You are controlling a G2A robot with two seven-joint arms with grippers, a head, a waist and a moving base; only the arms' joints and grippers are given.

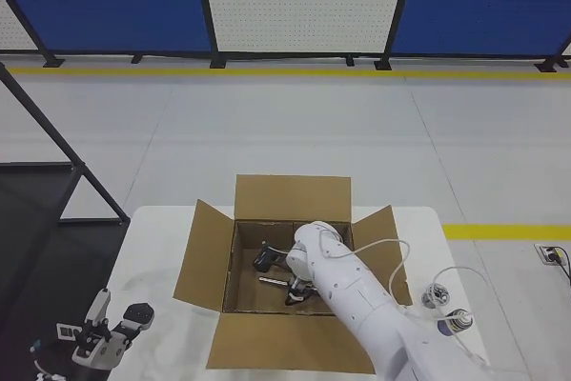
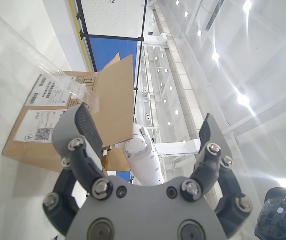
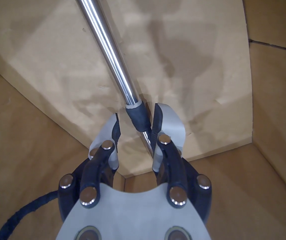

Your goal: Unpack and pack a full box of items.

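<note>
An open cardboard box [image 1: 293,197] stands in the middle of the white table [image 1: 156,248]. My right arm goes down into it. On the box floor [image 3: 57,63] lies a shiny metal rod [image 3: 103,38] with a black band [image 3: 138,118]. My right gripper [image 3: 137,122] is open and straddles the rod at that band; one pad touches it, the other stands off it. In the top view the right gripper [image 1: 291,286] sits low in the box by the rod [image 1: 270,282]. My left gripper [image 1: 99,335] rests at the table's near left corner, open [image 2: 145,123] and holding nothing.
A dark item [image 1: 266,257] lies in the box beyond the rod. Two small round-topped items [image 1: 438,295] [image 1: 457,324] stand on the table right of the box. A black wrapped object [image 2: 280,213] shows up off the table at the edge of the left wrist view. A dark rack [image 1: 37,219] borders the table's left.
</note>
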